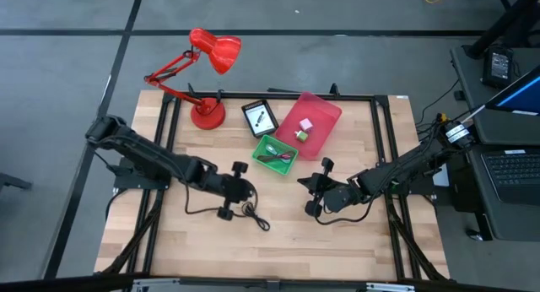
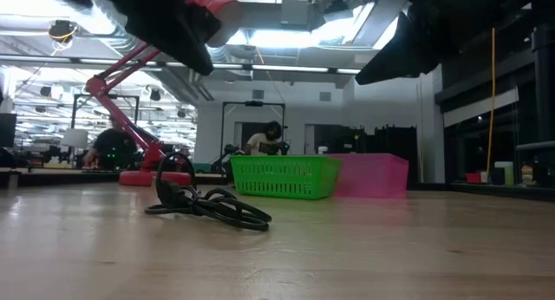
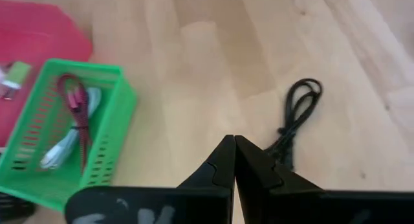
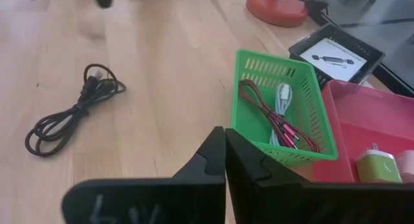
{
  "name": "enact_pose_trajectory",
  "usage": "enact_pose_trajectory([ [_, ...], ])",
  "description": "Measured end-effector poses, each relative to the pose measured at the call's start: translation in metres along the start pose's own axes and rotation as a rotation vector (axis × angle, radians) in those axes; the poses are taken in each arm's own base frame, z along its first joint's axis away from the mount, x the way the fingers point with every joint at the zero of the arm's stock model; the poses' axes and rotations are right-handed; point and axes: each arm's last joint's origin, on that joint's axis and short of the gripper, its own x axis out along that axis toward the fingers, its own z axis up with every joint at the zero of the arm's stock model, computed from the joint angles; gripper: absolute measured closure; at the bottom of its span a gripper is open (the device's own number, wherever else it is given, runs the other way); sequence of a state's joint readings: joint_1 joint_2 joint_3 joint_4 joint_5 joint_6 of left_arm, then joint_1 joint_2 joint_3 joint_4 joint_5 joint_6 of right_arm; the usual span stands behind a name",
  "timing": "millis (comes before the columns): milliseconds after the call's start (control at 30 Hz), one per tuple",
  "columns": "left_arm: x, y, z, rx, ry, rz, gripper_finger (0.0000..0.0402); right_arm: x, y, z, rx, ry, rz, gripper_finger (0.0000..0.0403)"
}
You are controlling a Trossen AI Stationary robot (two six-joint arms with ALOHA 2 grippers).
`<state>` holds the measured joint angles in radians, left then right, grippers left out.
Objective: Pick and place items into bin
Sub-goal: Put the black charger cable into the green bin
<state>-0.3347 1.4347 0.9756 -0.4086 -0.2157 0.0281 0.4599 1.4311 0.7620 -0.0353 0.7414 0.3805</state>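
High view: left gripper (image 1: 245, 189) and right gripper (image 1: 314, 197) hover mid-table, both empty. Black cable (image 1: 251, 214) lies near the left one. Green basket (image 1: 276, 154) touches the pink bin (image 1: 324, 107).

Low view: cable coil in front, basket behind.

Left wrist view: jaws pressed together; maroon cable (image 3: 76, 111) in basket.

Right wrist view: jaws pressed together; green piece (image 4: 378, 166) in bin.
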Motion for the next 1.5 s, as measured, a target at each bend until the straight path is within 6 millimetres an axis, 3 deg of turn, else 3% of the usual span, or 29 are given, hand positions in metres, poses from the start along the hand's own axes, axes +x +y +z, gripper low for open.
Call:
enact_pose_trajectory([
  [300,0.011,-0.021,0.029,-0.047,0.008,-0.034,0.0385,0.000,0.001,-0.001,0.000,0.016,0.029,0.0402],
  [567,0.017,-0.046,0.036,-0.016,0.013,-0.047,0.0313,0.000,0.001,-0.001,-0.005,0.021,0.032,0.0402],
  [767,0.037,-0.058,0.028,0.018,0.077,-0.050,0.0252,0.000,0.001,-0.001,0.001,0.021,0.034,0.0402],
  [933,0.060,-0.063,0.019,0.031,0.141,-0.040,0.0225,0.001,0.002,-0.003,-0.002,0.025,0.033,0.0402],
  [1200,0.087,-0.070,0.005,0.052,0.229,-0.048,0.0220,0.012,0.008,-0.015,-0.042,0.065,0.016,0.0402],
  [1500,0.112,-0.067,-0.009,0.050,0.311,-0.047,0.0230,0.015,0.011,-0.012,-0.039,0.032,0.029,0.0402],
])
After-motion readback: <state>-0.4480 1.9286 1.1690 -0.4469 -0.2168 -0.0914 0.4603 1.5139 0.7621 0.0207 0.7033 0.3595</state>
